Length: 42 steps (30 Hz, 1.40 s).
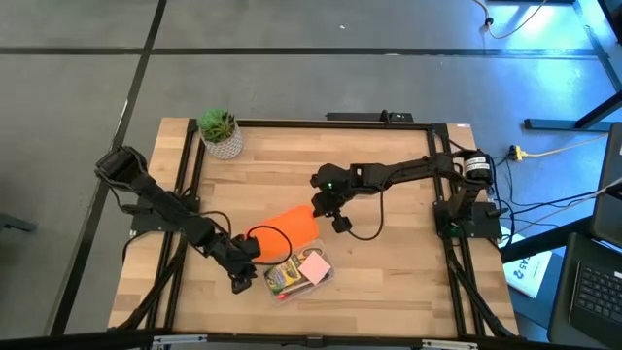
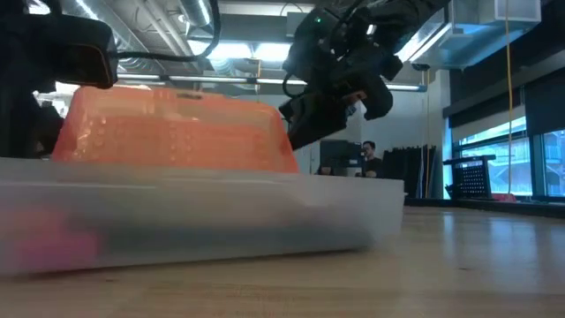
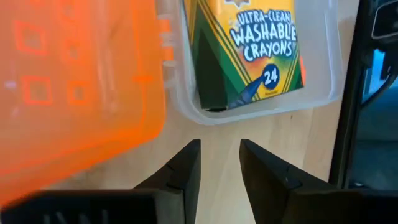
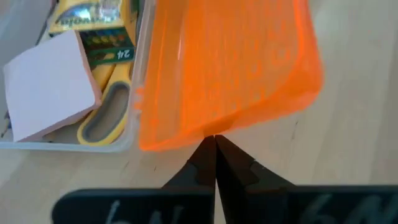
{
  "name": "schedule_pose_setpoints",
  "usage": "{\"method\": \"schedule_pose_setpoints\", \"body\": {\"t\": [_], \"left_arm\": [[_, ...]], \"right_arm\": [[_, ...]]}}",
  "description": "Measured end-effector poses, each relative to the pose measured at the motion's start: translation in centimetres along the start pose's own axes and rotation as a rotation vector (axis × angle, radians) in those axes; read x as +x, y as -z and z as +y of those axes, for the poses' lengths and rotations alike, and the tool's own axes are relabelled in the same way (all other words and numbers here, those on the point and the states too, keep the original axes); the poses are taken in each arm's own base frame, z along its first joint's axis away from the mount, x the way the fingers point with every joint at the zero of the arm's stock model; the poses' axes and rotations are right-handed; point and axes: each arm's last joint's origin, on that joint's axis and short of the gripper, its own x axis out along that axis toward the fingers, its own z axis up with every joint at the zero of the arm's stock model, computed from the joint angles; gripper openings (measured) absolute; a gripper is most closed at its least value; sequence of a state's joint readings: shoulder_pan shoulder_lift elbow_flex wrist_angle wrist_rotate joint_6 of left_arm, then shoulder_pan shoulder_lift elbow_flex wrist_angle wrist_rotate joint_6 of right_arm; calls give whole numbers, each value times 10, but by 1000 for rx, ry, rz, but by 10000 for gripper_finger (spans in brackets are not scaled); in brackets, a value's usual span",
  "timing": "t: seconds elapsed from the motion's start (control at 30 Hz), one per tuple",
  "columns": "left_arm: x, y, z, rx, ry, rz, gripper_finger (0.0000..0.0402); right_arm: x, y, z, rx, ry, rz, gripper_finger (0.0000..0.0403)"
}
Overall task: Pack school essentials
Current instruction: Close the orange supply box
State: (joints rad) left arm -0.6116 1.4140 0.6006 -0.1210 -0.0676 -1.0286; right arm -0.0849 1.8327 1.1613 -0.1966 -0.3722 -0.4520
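Spanning the view, the wooden table [image 1: 389, 262] carries a clear case [image 1: 309, 277] near its front edge, orange lid [image 1: 290, 228] swung open. Inside lie the crayon box [image 3: 245, 46], pink note pad [image 4: 46, 84] and yellow-handled scissors [image 4: 106, 115] (partly under the pad). Right gripper [image 4: 214, 140], fingers closed, touches the lid's edge; left gripper [image 3: 219, 158], narrowly parted and empty, sits beside the case.

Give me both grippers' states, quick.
Left gripper: open, empty, beside the clear case.
Right gripper: shut at the orange lid edge.
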Motion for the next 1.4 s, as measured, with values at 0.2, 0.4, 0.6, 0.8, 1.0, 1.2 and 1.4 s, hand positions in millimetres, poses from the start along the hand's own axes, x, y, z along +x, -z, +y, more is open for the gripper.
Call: {"method": "schedule_pose_setpoints", "body": {"t": [0.2,0.4,0.6,0.8,1.0,1.2,1.4], "left_arm": [[-2,1,-1,12,10,3,104],[-2,1,-1,16,5,7,104],[-6,-2,-9,14,51,24,104],[-16,-6,-15,17,101,7,104],[-20,-7,-15,21,101,-12,104],[-20,-5,-14,86,84,-1,104],[-20,-3,-10,96,39,22,104]], "right_arm": [[-3,-4,1,-13,-50,-54,6],[-4,-6,2,-19,-99,-90,7],[-4,-7,3,-25,-110,-105,7],[-4,-9,2,-33,-100,-115,7],[-4,-9,2,-66,-98,-119,7],[-5,-12,0,-161,-75,-155,7],[-5,-14,-1,-180,-34,-160,7]]}}
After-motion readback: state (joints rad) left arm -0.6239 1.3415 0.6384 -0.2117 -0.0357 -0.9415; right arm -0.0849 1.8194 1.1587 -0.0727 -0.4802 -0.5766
